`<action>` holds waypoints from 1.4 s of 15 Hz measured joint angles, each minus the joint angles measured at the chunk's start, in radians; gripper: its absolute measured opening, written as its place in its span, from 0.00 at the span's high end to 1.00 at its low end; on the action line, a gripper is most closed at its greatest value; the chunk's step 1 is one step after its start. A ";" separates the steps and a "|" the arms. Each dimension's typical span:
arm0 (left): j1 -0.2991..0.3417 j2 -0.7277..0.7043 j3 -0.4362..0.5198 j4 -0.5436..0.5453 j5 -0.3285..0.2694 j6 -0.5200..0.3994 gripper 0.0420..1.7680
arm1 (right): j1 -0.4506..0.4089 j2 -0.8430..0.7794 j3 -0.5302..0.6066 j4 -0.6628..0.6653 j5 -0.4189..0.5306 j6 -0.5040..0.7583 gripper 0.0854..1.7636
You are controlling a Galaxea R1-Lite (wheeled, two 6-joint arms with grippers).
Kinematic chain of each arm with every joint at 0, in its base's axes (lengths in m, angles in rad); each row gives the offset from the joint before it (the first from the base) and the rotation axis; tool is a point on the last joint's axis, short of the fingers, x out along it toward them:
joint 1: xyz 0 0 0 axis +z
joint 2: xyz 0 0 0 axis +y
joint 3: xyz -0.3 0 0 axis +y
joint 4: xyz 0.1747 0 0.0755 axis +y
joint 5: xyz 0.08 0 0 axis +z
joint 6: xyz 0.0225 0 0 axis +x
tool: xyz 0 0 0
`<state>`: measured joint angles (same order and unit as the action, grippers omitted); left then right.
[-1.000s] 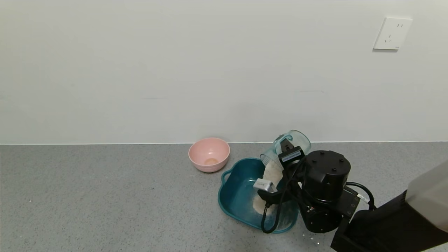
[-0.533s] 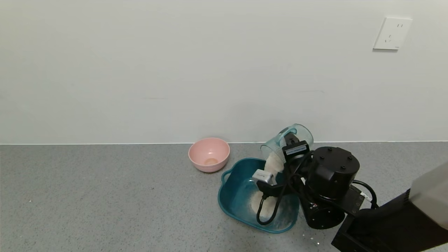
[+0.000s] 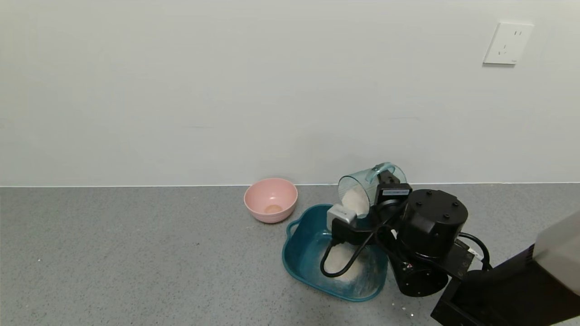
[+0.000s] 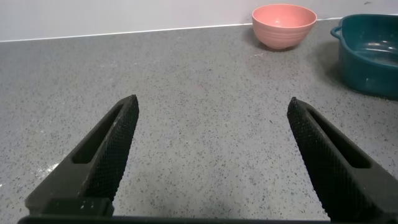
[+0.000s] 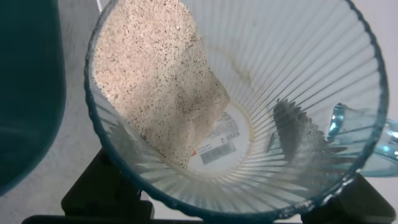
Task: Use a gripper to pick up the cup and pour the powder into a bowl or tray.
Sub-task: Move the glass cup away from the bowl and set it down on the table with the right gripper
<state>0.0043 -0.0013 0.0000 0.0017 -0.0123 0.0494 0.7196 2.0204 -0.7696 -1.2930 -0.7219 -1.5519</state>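
My right gripper [image 3: 383, 192] is shut on the clear blue-green ribbed cup [image 3: 369, 185] and holds it tilted on its side above the back of the dark teal tub [image 3: 301, 267]. Beige powder [image 3: 354, 200] still lies along the cup's lower wall near the mouth, and a pile of powder [image 3: 342, 267] lies in the tub. In the right wrist view I look into the cup [image 5: 298, 93], with powder [image 5: 155, 81] heaped on one side and a label on its bottom; a finger shows dark through the wall. My left gripper [image 4: 211, 143] is open and empty over bare counter.
A pink bowl [image 3: 271, 199] stands left of the tub by the wall, and shows in the left wrist view [image 4: 284, 25] beside the tub [image 4: 367, 56]. A few spilt grains [image 3: 408, 311] lie on the grey counter by the tub's near right corner. A wall socket [image 3: 507, 43] is at upper right.
The right gripper has tipped the cup back toward level and raised it slightly. The stream of powder into the tub has stopped, and the pile in the tub has grown.
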 joint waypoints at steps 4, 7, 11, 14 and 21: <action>0.000 0.000 0.000 0.000 0.000 0.000 0.03 | -0.058 -0.023 -0.004 0.009 0.000 0.163 0.26; 0.000 0.000 0.000 0.000 0.000 0.000 0.03 | -0.105 -0.039 -0.004 0.013 0.001 0.339 0.26; 0.000 0.000 0.000 0.000 0.000 0.000 0.03 | -0.198 -0.049 -0.014 0.012 0.003 0.570 0.26; 0.000 0.000 0.000 0.000 0.000 0.000 0.03 | -0.275 -0.053 -0.014 0.031 0.004 0.756 0.26; 0.000 0.000 0.000 0.000 0.000 0.000 0.03 | -0.342 -0.087 -0.012 0.258 0.146 1.163 0.26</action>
<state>0.0043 -0.0013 0.0000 0.0017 -0.0123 0.0494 0.3774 1.9338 -0.7817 -1.0347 -0.5762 -0.3885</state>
